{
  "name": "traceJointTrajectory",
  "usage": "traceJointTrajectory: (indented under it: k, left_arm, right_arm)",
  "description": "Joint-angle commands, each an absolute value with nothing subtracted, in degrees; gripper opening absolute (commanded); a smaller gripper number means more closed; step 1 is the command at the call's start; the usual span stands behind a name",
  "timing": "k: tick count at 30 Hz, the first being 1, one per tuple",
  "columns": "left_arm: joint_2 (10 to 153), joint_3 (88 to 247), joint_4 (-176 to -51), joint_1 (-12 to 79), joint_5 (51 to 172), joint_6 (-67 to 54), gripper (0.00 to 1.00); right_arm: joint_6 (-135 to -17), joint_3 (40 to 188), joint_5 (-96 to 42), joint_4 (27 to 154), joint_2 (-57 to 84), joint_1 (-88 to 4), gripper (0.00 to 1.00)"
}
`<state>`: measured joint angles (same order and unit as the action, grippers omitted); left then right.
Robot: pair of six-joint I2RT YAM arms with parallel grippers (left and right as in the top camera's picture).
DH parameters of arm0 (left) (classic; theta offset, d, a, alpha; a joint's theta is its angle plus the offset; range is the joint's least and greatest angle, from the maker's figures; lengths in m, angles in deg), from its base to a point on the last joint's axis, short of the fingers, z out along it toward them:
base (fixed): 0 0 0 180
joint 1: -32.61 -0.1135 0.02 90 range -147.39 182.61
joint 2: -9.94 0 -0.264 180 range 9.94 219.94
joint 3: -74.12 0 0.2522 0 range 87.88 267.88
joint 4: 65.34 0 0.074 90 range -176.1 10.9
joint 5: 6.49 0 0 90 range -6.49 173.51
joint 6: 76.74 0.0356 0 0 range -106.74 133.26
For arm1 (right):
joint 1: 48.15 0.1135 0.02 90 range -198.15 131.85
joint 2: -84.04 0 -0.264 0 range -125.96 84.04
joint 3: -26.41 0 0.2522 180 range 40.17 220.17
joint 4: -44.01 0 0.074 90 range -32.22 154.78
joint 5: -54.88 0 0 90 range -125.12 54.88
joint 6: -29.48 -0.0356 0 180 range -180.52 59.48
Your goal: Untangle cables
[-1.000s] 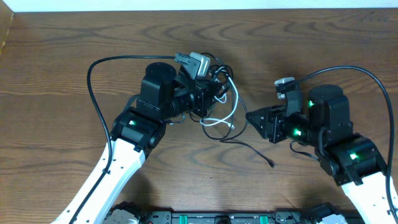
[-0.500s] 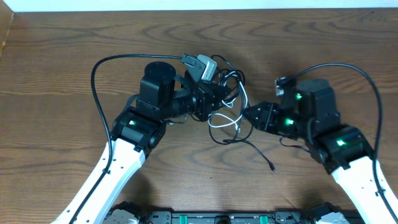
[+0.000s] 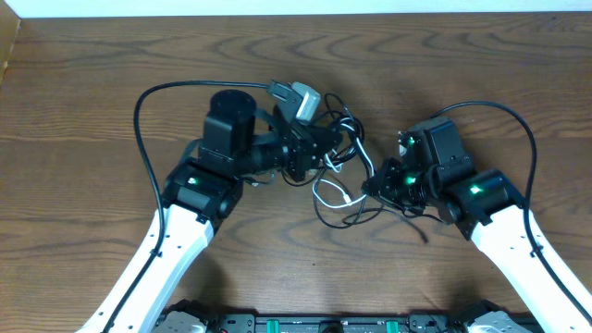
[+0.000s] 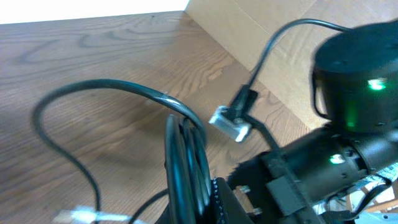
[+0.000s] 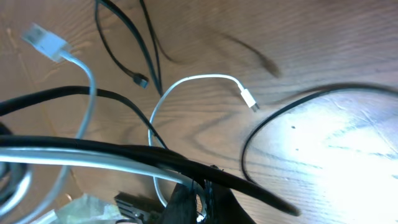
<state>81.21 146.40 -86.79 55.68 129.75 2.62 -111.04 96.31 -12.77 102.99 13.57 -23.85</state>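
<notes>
The cables lie tangled between my two arms at the table's middle. My left gripper (image 3: 321, 148) (image 4: 199, 194) is shut on a bundle of black cable loops (image 4: 185, 155), which stand up between its fingers. My right gripper (image 3: 370, 181) (image 5: 208, 190) is shut at the white cable (image 3: 329, 192) (image 5: 124, 167), with a black cable (image 5: 267, 186) lying across its fingertips. The white cable's flat plug (image 5: 46, 40) and its small plug (image 5: 249, 98) hang above the wood. A black cable's tail (image 3: 412, 222) trails under the right arm, and a small black plug (image 5: 142, 81) lies on the table.
Each arm's own thick black cable arcs over the table, the left one (image 3: 148, 102) and the right one (image 3: 518, 129). A grey camera block (image 3: 298, 97) sits on the left wrist. A cardboard wall (image 4: 249, 25) borders the table.
My right gripper has moved down into the tangle and shut at the white cable. The loops have drawn closer together between the two grippers. The left gripper stayed shut.
</notes>
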Motion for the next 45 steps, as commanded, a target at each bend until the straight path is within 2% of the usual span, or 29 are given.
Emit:
traceJointTrajectory:
  k: [1,16,18,19,20,27,29,36,45]
  left_arm:
    - [80.7,147.4,-85.6,52.6,130.4,3.1,0.08]
    - [80.7,147.4,-85.6,52.4,132.0,2.0,0.08]
    - [80.7,147.4,-85.6,52.4,133.2,2.0,0.09]
    - [80.7,147.4,-85.6,52.4,133.7,2.0,0.08]
    - [80.7,147.3,-85.7,52.4,133.7,2.0,0.08]
    - [80.7,147.4,-85.6,52.3,135.6,1.8,0.08]
    - [80.7,147.3,-85.7,52.3,136.5,1.9,0.08]
    - [80.7,147.4,-85.6,52.4,141.2,1.8,0.08]
    - [80.7,147.4,-85.6,52.4,141.6,1.8,0.08]
  right_arm:
    - [-109.3,96.6,-18.2,105.4,16.1,-23.8,0.01]
    - [-108.2,96.6,-18.5,101.4,20.0,-23.8,0.02]
    - [-108.2,96.6,-18.5,100.4,20.0,-23.8,0.12]
    - [-108.2,96.6,-18.4,100.0,20.0,-23.8,0.21]
    - [-108.2,96.6,-18.0,99.4,20.0,-23.8,0.24]
    - [-103.5,96.6,-13.7,92.1,20.0,-23.7,0.35]
    - [-102.0,96.6,-14.6,91.1,20.0,-23.7,0.35]
    - [-93.0,96.6,-14.9,85.7,19.6,-23.7,0.12]
    - [-91.3,96.6,-13.3,85.2,18.7,-22.6,0.17]
